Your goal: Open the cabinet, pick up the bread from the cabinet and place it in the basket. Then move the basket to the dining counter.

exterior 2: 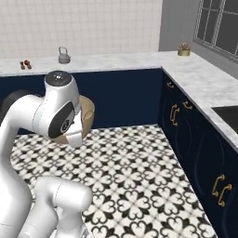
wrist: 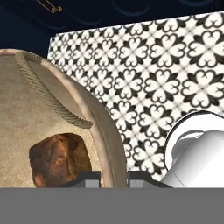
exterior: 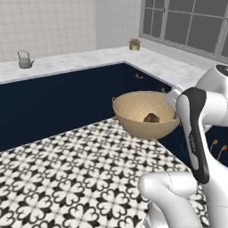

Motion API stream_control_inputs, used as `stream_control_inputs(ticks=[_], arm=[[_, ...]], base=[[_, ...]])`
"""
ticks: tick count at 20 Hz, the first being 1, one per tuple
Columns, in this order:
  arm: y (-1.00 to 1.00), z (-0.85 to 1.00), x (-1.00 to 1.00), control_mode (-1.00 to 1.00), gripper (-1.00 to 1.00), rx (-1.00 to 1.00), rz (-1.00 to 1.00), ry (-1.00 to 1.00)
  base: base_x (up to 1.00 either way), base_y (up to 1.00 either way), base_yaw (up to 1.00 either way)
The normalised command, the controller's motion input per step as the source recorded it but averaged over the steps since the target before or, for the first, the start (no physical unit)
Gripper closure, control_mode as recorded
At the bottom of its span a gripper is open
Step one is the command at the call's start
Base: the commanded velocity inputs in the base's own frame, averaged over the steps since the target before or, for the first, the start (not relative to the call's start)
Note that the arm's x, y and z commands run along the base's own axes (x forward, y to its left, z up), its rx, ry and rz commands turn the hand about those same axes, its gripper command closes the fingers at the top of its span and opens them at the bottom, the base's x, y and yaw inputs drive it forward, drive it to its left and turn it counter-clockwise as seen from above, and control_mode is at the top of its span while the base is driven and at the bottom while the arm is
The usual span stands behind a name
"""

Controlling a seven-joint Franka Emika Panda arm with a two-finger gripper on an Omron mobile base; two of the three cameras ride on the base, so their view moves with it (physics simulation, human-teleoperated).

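Tan, finely woven and bowl-shaped, the round basket (exterior: pixel 143 116) is up in the air over the black-and-white patterned floor tiles (exterior: pixel 67 164), sitting centre-right in the left base view. The small brown crusty lump of bread (exterior: pixel 151 118) is already lying in the bottom of it, so I'd say the cabinet and bread part is done. What's left is the carry to the white grey-veined marble dining counter with the plain navy front (exterior: pixel 67 62) along the upper part of that frame, then setting it down.

In the hand view the two-finger gripper (wrist: pixel 114 178) straddles the basket rim at the bottom edge, one dark tip inside and one outside, clamped on the wall as far as I can tell.

Orientation: the basket sits level, mouth facing straight up, bread not sliding. It's round, so no real long axis. One rope rim handle (wrist: pixel 52 94) arcs across the upper left of the hand view.
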Motion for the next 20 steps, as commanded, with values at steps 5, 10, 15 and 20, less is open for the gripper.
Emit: stream_control_inputs(ticks=[5,10,15,20], arm=[[0.0,0.0,0.0,1.0,1.0,0.0,0.0,0.0],[0.0,0.0,0.0,1.0,1.0,0.0,0.0,0.0],[0.0,0.0,0.0,1.0,1.0,0.0,0.0,0.0],[0.0,0.0,0.0,1.0,1.0,0.0,0.0,0.0]], base=[[1.0,0.0,0.03],[1.0,0.0,0.24],[1.0,-0.07,0.25],[1.0,-0.22,0.33]])
